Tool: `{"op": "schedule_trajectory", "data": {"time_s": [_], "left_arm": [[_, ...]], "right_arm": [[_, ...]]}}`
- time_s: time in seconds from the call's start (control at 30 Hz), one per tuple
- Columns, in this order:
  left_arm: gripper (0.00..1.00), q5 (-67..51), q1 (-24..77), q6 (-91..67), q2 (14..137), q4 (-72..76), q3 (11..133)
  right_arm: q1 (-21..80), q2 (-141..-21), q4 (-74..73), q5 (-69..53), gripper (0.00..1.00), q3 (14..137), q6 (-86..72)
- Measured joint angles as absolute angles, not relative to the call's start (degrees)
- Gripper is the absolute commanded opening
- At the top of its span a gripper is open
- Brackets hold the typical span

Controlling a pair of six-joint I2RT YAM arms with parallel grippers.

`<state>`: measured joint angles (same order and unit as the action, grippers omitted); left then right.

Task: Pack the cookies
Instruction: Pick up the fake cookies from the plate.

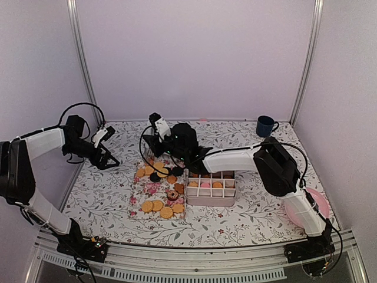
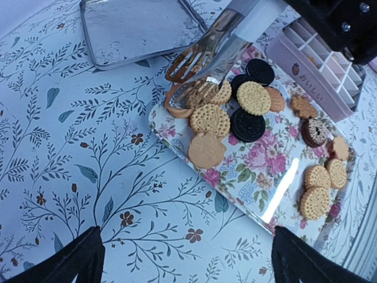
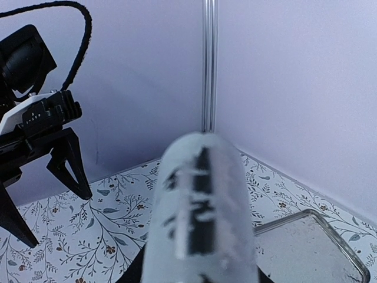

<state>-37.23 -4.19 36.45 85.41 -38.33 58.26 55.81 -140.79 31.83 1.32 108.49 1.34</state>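
Nearest the arm bases, the floral tray [image 2: 253,171] lies on the desk [image 1: 94,206] with the cookies [image 2: 254,98] spread over it. A few golden ones sit at its near end, and a heap of golden and dark ones sits at its far end. Just beside it on the right stands the divided box [image 1: 211,190], where 1 pink cookie and a few golden ones lie in compartments; most cells look unfilled.

Farther back, the right gripper [image 1: 159,135] is clenched on the taped handle of the tongs [image 2: 206,65]. Their blades reach down into the far heap — whether a cookie is pinched between them cannot be told. The left gripper [image 1: 106,156] hangs released, well apart to the left, holding nothing.

The likely trouble is the carry. The blades look smooth and the cookies thin, so one could slide out on the way to the box. The blades could also shove the outermost cookie — it lies at the tray's corner — onto the desk. A hard squeeze might crack it.
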Motion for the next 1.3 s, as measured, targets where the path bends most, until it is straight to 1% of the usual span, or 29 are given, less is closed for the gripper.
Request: {"op": "schedule_trajectory", "data": {"time_s": [0.57,0.77,0.83,0.93,1.07,1.3], "left_arm": [[0.99,-37.9,-4.6,36.7,85.4,-38.2,58.1],[0.99,-38.2,-4.7,36.8,85.4,-38.2,58.1],[0.99,-38.3,-4.7,36.8,85.4,-38.2,58.1],[0.99,-38.5,-4.7,36.8,85.4,-38.2,58.1],[0.99,-38.6,-4.7,36.7,85.4,-38.2,58.1],[0.99,-38.8,-4.7,36.7,85.4,-38.2,58.1]], "right_arm": [[56.4,-142.5,37.3,0.8,0.34,107.9,2.4],[57.6,-141.2,40.9,0.8,0.41,102.8,4.2],[57.9,-140.5,40.9,0.7,0.42,100.4,4.3],[58.1,-140.3,41.4,0.7,0.40,97.8,4.1],[58.0,-140.0,41.2,1.0,0.33,97.4,3.9],[58.0,-138.1,38.5,1.5,0.28,96.9,4.4]]}}
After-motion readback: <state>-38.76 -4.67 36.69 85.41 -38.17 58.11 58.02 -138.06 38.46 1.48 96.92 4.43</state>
